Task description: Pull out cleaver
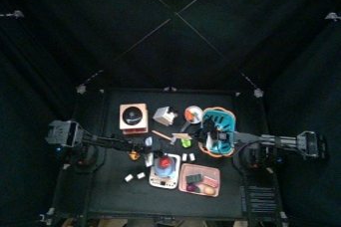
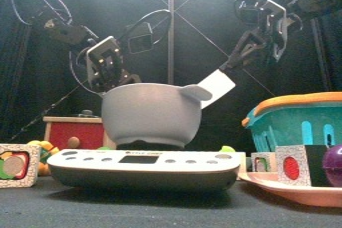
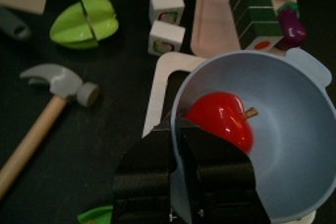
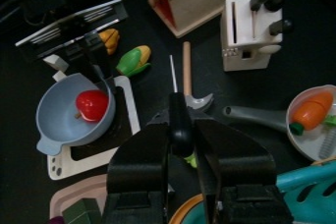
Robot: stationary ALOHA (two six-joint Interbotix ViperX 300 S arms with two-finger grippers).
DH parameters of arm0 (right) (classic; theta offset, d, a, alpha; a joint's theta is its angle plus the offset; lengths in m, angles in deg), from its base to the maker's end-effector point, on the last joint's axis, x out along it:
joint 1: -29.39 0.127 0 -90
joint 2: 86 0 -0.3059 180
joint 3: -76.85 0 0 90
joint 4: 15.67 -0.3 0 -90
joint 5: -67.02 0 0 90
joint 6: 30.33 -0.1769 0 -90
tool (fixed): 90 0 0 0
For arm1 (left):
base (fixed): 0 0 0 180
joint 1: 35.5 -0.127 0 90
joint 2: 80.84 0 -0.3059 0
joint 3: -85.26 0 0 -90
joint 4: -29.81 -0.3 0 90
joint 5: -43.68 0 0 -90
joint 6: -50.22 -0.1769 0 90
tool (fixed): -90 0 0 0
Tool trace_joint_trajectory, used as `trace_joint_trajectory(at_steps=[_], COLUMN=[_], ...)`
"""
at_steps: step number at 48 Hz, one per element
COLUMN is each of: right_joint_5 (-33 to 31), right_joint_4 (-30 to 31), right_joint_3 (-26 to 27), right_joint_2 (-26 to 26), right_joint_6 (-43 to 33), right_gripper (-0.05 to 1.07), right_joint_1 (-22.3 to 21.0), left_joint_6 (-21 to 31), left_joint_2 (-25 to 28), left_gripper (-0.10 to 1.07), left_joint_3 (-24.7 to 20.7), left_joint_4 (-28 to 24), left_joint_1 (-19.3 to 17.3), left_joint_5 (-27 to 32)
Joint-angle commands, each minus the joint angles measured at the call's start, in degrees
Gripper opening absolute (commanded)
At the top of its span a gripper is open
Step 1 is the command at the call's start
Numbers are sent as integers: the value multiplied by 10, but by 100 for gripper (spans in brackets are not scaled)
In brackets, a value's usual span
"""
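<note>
The right gripper is closed on the cleaver, with both jaws clamped on its handle end. In the front view, the pale blade hangs in the air just above and to the right of the grey bowl, slanting down toward the bowl's rim without touching it. In the right wrist view, the blade appears edge-on as a thin line running out from between the jaws.

The knife block stands behind the bowl and well apart from the cleaver.

The left gripper sits at the bowl's near rim with its jaws narrowly parted. They hold the rim between them.

A red fruit lies inside the bowl. The bowl rests on a toy cooktop. A hammer lies on the table beside the bowl.
</note>
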Motion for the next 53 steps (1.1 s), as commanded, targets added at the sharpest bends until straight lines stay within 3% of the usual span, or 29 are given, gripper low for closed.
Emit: trace_joint_trajectory(at_steps=[1,21,42,53], right_joint_5=[4,6,6,6], right_joint_4=[-2,-2,-3,-2], right_joint_3=[4,-1,-1,-1], right_joint_2=[-3,-3,-3,4], right_joint_6=[0,0,0,0], right_gripper=[51,51,50,51], right_joint_1=[1,1,1,1], left_joint_6=[1,0,-2,-31], left_joint_2=[-15,-25,-19,-8], left_gripper=[40,40,40,40], left_joint_3=[-11,-16,-14,-14], left_joint_4=[-22,-103,-120,-188], left_joint_1=[0,4,0,-1], left_joint_5=[-20,-46,-40,-46])
